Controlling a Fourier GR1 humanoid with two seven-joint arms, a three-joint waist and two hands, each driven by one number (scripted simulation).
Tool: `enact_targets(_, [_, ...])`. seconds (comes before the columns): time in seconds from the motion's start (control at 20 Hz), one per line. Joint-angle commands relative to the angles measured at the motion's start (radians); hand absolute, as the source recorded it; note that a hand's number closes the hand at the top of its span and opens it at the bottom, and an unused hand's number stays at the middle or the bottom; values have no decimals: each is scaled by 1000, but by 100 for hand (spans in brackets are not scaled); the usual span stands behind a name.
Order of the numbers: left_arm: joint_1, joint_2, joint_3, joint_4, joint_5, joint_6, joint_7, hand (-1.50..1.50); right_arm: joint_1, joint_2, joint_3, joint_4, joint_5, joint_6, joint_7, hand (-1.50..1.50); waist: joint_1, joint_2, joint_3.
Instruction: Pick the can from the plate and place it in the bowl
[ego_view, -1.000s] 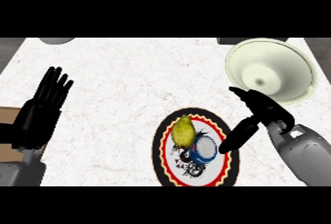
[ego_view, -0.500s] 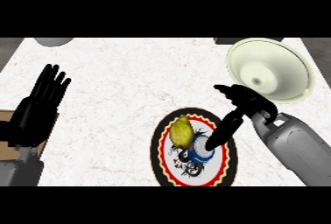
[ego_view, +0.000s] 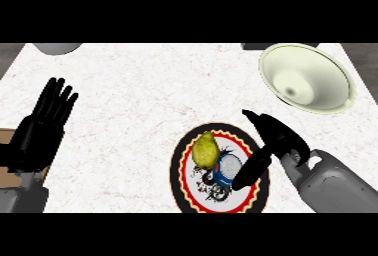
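Can not yet picked up; bowl (ego_view: 306, 79) at the worktop's far right corner holds nothing.
The open right hand (ego_view: 272, 136) reaches the can (ego_view: 225, 170) on the plate (ego_view: 182, 172); grasp, lift and placing remain. The left hand (ego_view: 40, 132) rests open.

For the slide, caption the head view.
Right hand reaches the can beside a pear on the plate; bowl waits.

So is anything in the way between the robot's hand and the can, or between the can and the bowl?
Nothing visible blocks either. The right hand already reaches the can on the plate. A pear lies beside the can, away from the bowl; only bare counter lies between.
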Motion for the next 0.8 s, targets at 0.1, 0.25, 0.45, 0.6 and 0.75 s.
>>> enact_targets(0.1, [-59, 2, 20, 55, 12, -23, 18, 0, 3, 75, 58, -11, 122, -82, 221, -150, 1, 5, 1])
enact_targets(0.25, [-3, -9, 23, 22, 0, -34, -21, 0, 36, 55, 34, -49, 139, -61, 209, -150, 6, 3, 1])
enact_targets(0.45, [-9, -17, 10, -32, -14, 3, 32, 0, 53, 121, 59, 13, 186, -70, 190, -150, 13, 4, 2])
enact_targets(0.6, [3, -37, 4, 1, -23, -16, -5, 0, 49, 133, 48, 74, 171, -34, 167, -150, 15, 6, 1])
enact_targets(0.75, [11, -24, 2, -26, -36, -17, 13, 0, 60, 158, 57, 102, 191, -30, 159, -150, 17, 6, 1])
